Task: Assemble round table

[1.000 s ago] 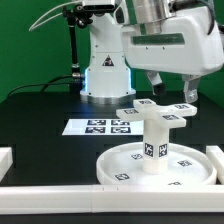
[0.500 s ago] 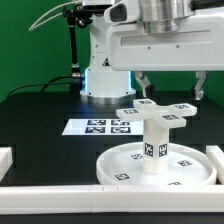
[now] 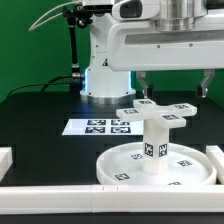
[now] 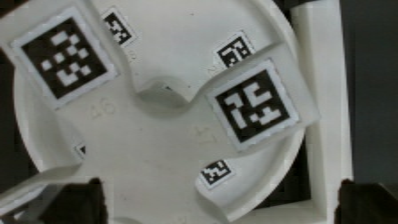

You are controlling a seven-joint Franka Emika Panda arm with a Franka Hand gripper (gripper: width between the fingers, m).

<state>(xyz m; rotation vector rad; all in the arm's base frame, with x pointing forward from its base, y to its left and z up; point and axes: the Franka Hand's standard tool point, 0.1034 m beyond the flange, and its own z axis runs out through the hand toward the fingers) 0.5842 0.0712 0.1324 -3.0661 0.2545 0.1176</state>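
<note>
**Table nearly built, gripper above it**

Black table carries the disc, near the front rail. You see the leg upright in its middle and the base on top. The gripper hangs above, fingers apart, holding nothing. I judge the parts are stacked; only tightening may remain, and you cannot confirm this.

A black tabletop fills the frame beneath a green backdrop at upper left. The marker board lies flat at centre, with white border rails along the lower edge under even, bright light.
</note>
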